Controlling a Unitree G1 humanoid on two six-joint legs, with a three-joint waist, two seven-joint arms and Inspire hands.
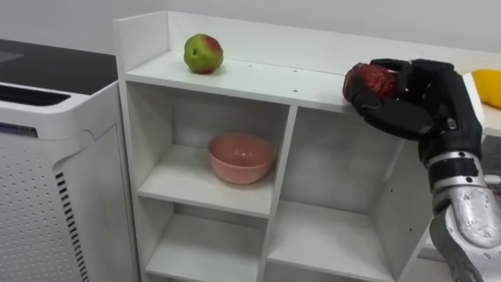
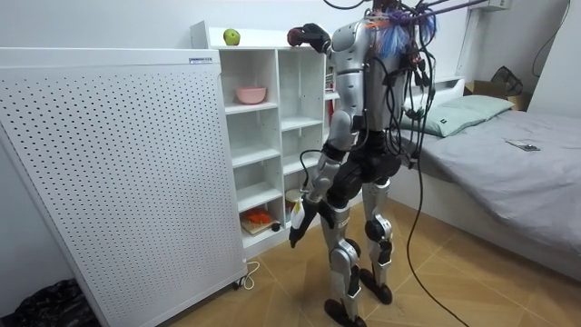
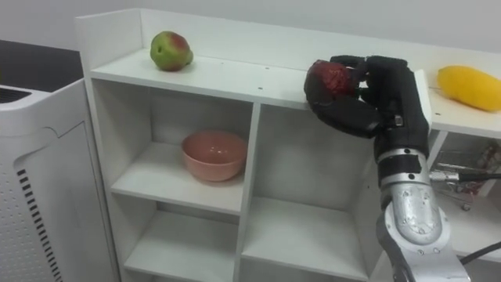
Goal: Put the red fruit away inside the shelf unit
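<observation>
- Gripping a dark red fruit, your right hand has its fingers curled tight round it at the front edge of the closet top, just right of the middle divider.
- You have an apple sitting on that same top, well off to the left, and a yellow fruit lying just past the hand on the right.
- A pink bowl stands in the upper left compartment.
- From the room view you get more: you stand facing the closet, your left hand hangs by the thigh with its fingers too small to judge, something orange lies on a low shelf, and a bed is to your right.
</observation>
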